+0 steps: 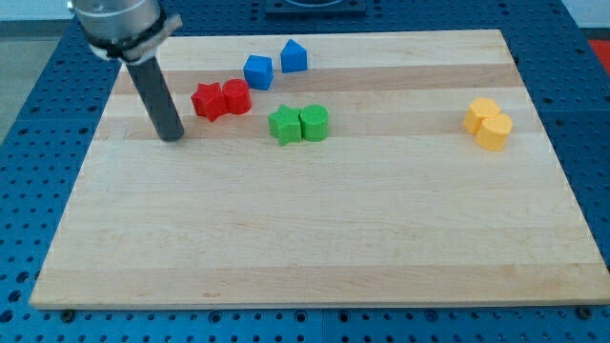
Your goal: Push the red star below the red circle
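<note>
My tip (172,138) upper left of frame, bare, grasping nothing, near left of red star block (207,101); red circle block (236,96) touching star's right.

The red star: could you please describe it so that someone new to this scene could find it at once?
Start at the wooden board and go to its upper-left part, where my tip rests. Just to the view's right of the tip sit two red blocks touching each other. The red star is the left one, with a jagged, pointed outline, unlike the round red circle.
</note>
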